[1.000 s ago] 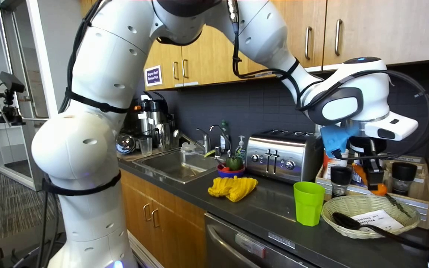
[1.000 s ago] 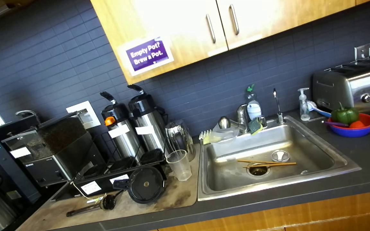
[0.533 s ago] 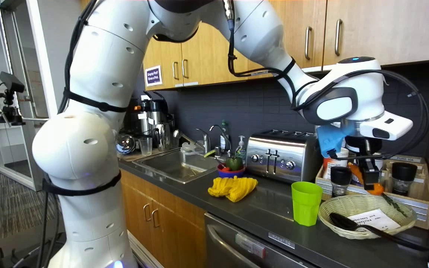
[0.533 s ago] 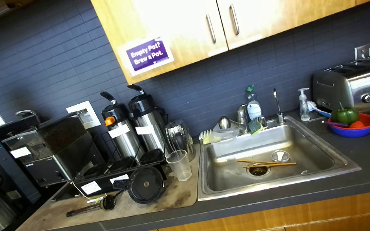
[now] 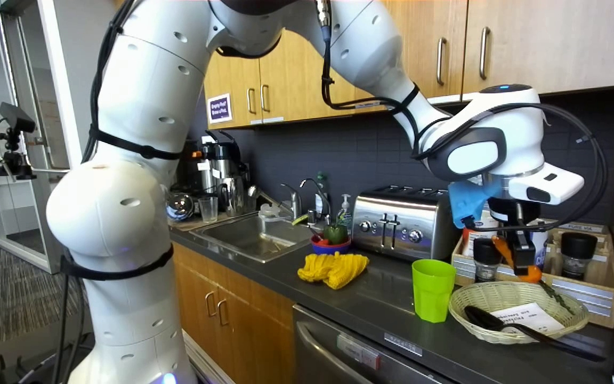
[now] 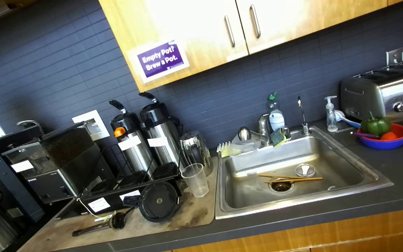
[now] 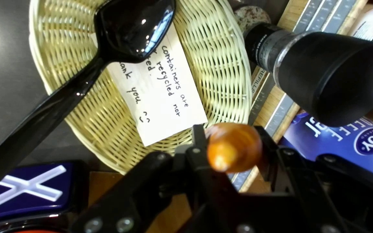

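Kitchen counter (image 5: pixel 371 298), dark grey, beneath wooden cabinets (image 5: pixel 552 42); a white robot arm (image 5: pixel 136 96) arches above it. At the arm's end the gripper (image 7: pixel 234 142) grasps an orange carrot-like object (image 7: pixel 235 152), one finger set against either side. In an exterior view this object slants: its narrower end rises past the fingers, its rounded end sits at the fingertips, and a dark green sprig (image 5: pixel 556 297), apparently its top, extends downward over a wicker basket (image 7: pixel 220 68). Whether the sprig touches the weave cannot be told. Inside the basket lies a handwritten note (image 7: pixel 173 97), partly covered by a black spoon (image 7: pixel 121 35) whose handle crosses the rim. Behind the basket is a wooden organizer (image 5: pixel 597 301), along which show a black-capped jar (image 7: pixel 322 71) and a blue container (image 7: pixel 345 139) marked N'JOY. Toward the sink side, just beside the basket, a green cup (image 5: pixel 433 290) stands upright. Farther along, a yellow cloth (image 5: pixel 333 269) lies crumpled before a steel toaster (image 5: pixel 403 208), near a red-and-blue bowl (image 6: pixel 383 144) bearing a green pepper (image 6: pixel 376 125). Beyond lies the metal sink (image 6: pixel 341 164), with thin wooden sticks (image 6: pixel 303 179) near its drain; past it, steel airpots (image 6: pixel 168 143) stand below a purple sign (image 6: pixel 161 60)
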You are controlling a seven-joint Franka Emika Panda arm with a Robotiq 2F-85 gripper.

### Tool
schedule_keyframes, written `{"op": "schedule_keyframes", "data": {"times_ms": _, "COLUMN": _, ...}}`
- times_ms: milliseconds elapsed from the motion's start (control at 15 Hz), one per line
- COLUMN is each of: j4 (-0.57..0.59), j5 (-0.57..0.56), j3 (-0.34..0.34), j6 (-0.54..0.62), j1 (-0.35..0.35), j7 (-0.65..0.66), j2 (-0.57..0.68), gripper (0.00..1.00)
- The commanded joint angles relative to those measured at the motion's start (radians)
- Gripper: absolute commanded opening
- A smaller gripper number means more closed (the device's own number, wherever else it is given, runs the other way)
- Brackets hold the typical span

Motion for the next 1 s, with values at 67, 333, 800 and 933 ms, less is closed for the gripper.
{"op": "schedule_keyframes", "data": {"times_ms": 67, "j4": -0.011, "j5": 0.011, "j3": -0.004, "j6": -0.017, "j1": 0.009, "j7": 0.007, "j2": -0.019, "gripper": 0.66}}
{"op": "schedule_keyframes", "data": {"times_ms": 333, "j4": -0.007, "j5": 0.013, "j3": -0.004, "j6": -0.021, "j1": 0.006, "j7": 0.004, "j2": -0.017, "gripper": 0.88}}
{"op": "schedule_keyframes", "data": {"times_ms": 800, "j4": 0.000, "j5": -0.027, "j3": -0.043, "j6": -0.119, "j1": 0.014, "j7": 0.060, "j2": -0.024, "gripper": 1.00}}
{"op": "schedule_keyframes", "data": {"times_ms": 933, "j4": 0.001, "j5": -0.027, "j3": -0.065, "j6": -0.135, "j1": 0.026, "j7": 0.133, "j2": -0.015, "gripper": 1.00}}
